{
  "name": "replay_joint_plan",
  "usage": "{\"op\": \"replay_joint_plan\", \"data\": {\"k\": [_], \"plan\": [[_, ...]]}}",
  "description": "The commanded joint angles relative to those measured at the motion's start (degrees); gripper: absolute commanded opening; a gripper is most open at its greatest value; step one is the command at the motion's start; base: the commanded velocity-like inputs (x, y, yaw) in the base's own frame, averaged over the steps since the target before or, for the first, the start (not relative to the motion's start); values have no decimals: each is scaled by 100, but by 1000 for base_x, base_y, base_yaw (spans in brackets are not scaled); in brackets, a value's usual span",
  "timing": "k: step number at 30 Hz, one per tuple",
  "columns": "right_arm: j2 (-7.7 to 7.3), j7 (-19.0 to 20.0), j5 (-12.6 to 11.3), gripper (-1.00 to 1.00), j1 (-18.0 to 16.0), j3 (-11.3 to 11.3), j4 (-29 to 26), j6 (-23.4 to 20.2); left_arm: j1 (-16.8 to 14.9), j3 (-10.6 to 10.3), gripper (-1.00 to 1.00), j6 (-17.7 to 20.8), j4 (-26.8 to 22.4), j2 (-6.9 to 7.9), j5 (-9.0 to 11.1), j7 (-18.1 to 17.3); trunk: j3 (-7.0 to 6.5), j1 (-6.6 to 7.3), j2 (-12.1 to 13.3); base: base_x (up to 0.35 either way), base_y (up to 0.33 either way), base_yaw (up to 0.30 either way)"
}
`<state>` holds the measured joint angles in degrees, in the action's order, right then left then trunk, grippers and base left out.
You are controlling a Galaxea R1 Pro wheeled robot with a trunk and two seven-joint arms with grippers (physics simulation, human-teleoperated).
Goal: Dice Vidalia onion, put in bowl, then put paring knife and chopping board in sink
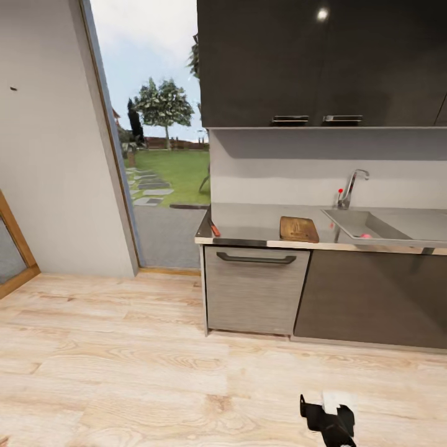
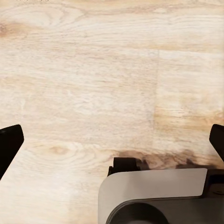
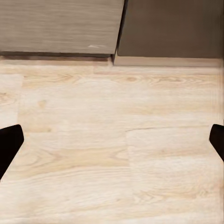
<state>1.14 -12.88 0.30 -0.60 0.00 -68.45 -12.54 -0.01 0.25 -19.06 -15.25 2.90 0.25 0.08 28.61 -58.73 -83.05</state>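
So the robot's standing back on the light wood plank floor (image 1: 124, 347), well short of the long glossy grey countertop (image 1: 254, 220), and honestly the step in hand looks like just getting over there. The rectangular brown wooden chopping board (image 1: 298, 229) is lying flat on the counter just beside the grey recessed sink (image 1: 366, 225), and the little paring knife with the red-orange handle (image 1: 214, 230) is way off at the counter's left end, right by the edge near the open doorway. There's a small pinkish-red thing (image 1: 365, 236) down in the basin near the front wall, which I'd guess is the onion, but it's too tiny to say for sure. I can't spot the bowl from here. Both hands are empty as far as I can tell: the left gripper (image 2: 112, 140) has its dark fingertips (image 2: 9, 142) spread wide over bare floor, and the right gripper (image 3: 112, 142) is spread the same way, looking at floor and the grey lower cabinet fronts (image 3: 60, 25). If I were driving, I'd roll up square to the sink, not the drawer unit, stop close enough that the right arm can reach down into the basin without stretching, and keep the arms tucked so nothing clips that thin metallic front edge or nudges the knife off the end.
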Motion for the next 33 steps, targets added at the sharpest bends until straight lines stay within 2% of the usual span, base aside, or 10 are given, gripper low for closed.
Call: {"op": "replay_joint_plan", "data": {"k": [1,4,7,12,13,18,22,24,27,33], "plan": [[5,-48,0,100,-2,0,-241,-205,0,3,100,-11,-4,0,5,1,5,0,-3,0,0,0],[16,-81,-2,100,-19,0,-524,-365,-1,9,100,-10,-4,0,15,1,5,0,-3,0,0,0],[30,-137,-3,100,-319,0,-677,-745,1,9,100,-10,-4,0,18,1,-31,44,77,0,0,0],[27,-208,-3,100,-1396,0,-727,-2156,1,10,100,-10,-4,0,19,1,-120,154,278,0,0,0],[27,-256,-3,100,-1768,0,-729,-2503,1,10,100,-10,-4,0,19,1,-138,176,318,0,0,0],[23,-476,-10,100,-2820,0,-664,-3400,0,10,100,-10,-4,0,19,1,-228,286,519,0,0,0],[19,-544,-12,100,-3285,0,-530,-3694,-1,10,100,-10,-4,0,19,1,-300,373,679,0,0,0],[18,-563,-12,100,-3598,0,-288,-3787,0,10,100,-10,-4,0,19,1,-336,417,759,0,0,0],[1,-575,-12,100,-4443,-8,808,-3825,1,10,100,-10,-4,0,19,1,-390,483,879,0,0,0],[-8,-575,-32,100,-5229,-21,2034,-3736,1,10,100,-10,-4,0,16,1,-497,615,1120,0,0,0]]}}
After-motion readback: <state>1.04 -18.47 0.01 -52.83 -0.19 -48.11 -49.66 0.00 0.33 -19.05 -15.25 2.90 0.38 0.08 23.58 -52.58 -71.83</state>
